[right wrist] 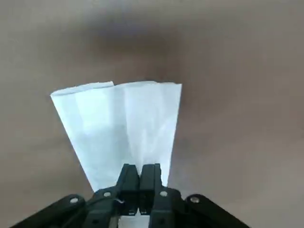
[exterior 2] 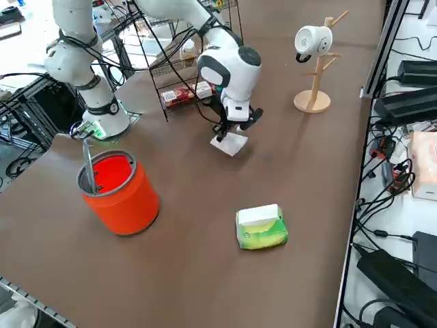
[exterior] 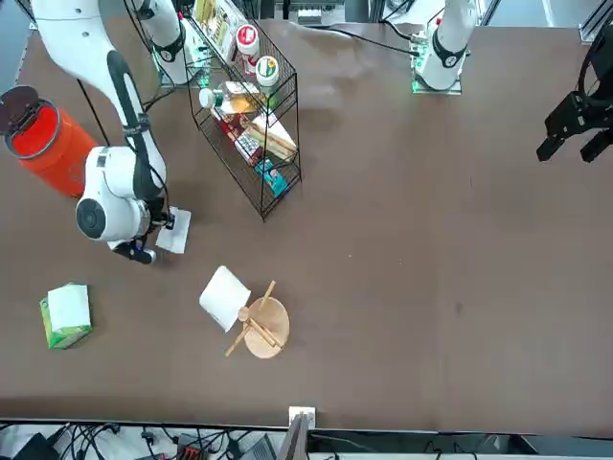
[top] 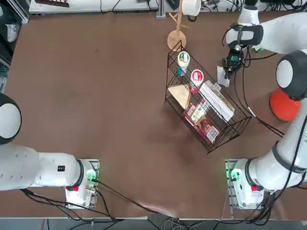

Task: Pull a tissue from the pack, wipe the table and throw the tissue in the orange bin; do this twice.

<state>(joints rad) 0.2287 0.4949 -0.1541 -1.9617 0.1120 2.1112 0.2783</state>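
Two black fingers (right wrist: 129, 183) of the right gripper (right wrist: 139, 187) are pressed together on one edge of a white tissue (right wrist: 121, 128), pinching it with no visible gap between them. In the wrist view the tissue fans out flat from the pinch onto the brown surface (right wrist: 237, 95), wider at its free end.

From the right side view, the gripper (exterior 2: 233, 128) is low over the surface (exterior 2: 205, 225) with the tissue (exterior 2: 229, 143) lying under and just ahead of it. The light-green pack (exterior 2: 261, 227) lies flat, well apart from the gripper and nearer that camera, its whitish face up. The orange bin (exterior 2: 117, 191) stands upright near the surface's edge on the robot's right, apart from both the pack and the tissue; its round lid stands open at the rim.

In the top view the gripper (top: 230, 65) sits in the far right part of the surface (top: 96, 96), with the tissue (top: 222, 76) between it and the black wire basket (top: 206, 108). The basket stands just beside the tissue toward the middle and holds packets and round lidded tubs. Beyond the basket, a wooden mug stand (top: 176, 36) carries a white mug (top: 191, 6). The bin (top: 284, 104) shows at the right edge, partly hidden by the arm.
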